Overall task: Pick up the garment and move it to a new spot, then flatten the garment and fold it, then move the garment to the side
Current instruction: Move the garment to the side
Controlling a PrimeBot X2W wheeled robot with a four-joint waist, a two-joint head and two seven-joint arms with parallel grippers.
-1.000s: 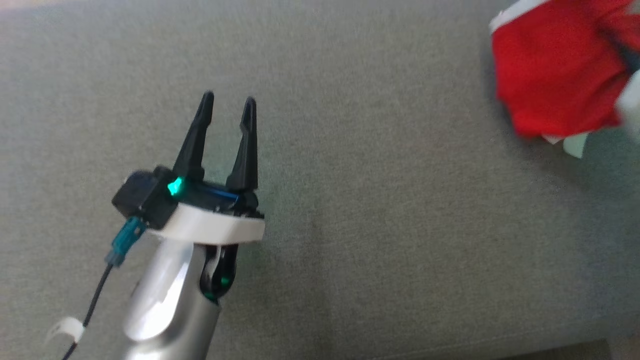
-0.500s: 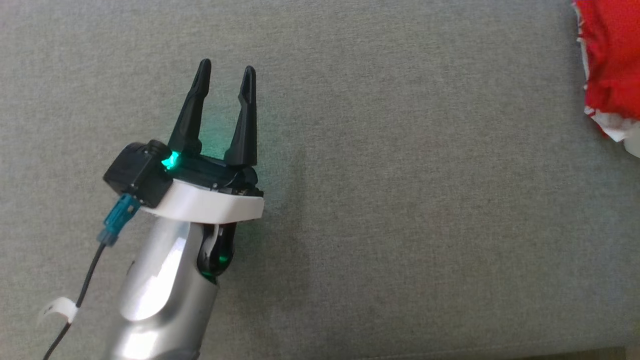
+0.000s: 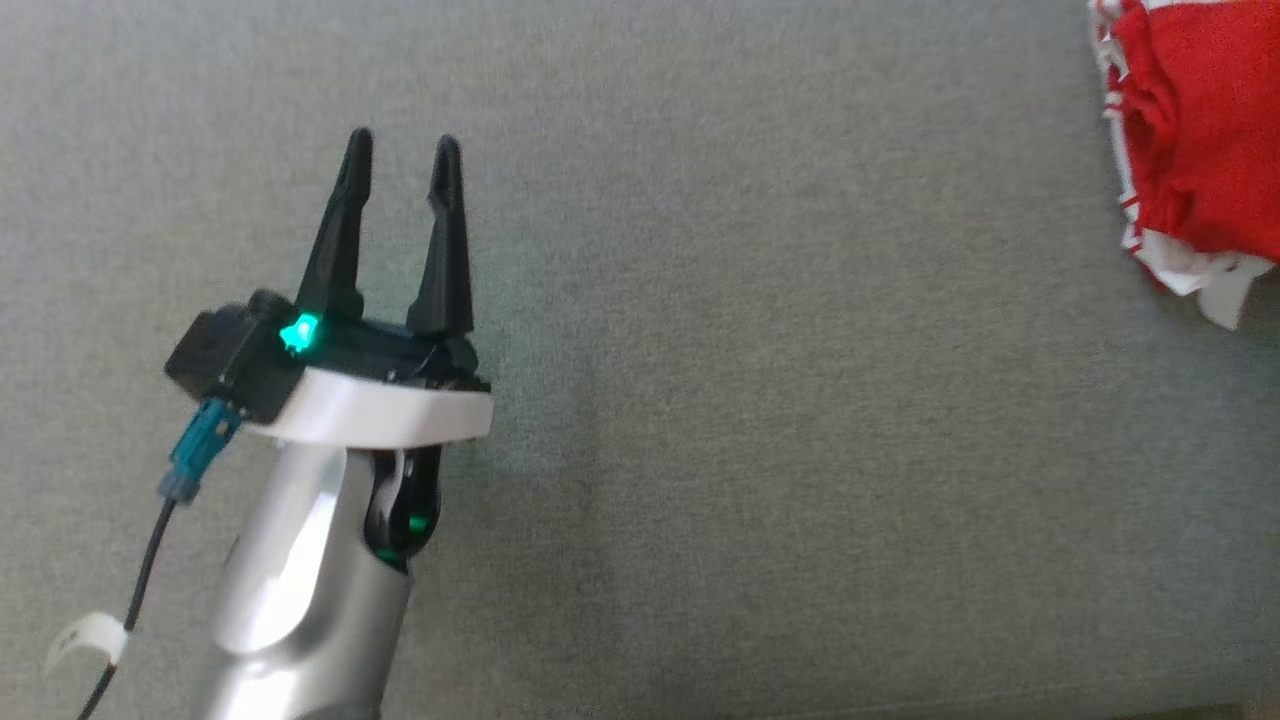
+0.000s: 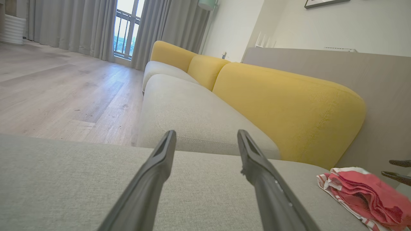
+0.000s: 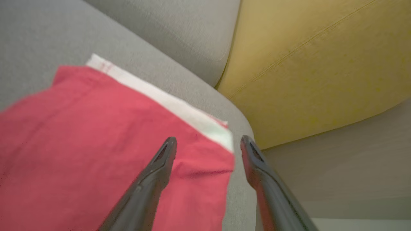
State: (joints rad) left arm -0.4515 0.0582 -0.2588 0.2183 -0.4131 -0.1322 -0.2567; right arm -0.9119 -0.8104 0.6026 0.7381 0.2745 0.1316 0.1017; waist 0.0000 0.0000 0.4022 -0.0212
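While the left gripper (image 3: 402, 140) hovers, tapered black fingers spread, over the woven grey sofa cushion (image 3: 800, 400), the crumpled red garment (image 3: 1200, 130) with white trim lies at the cushion's right end; the right gripper (image 5: 208, 139) stands spread above it, pinching nothing.

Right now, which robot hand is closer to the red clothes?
Right. The right gripper hangs open just above the red garment; the left gripper is far off to its left, over grey cushion.
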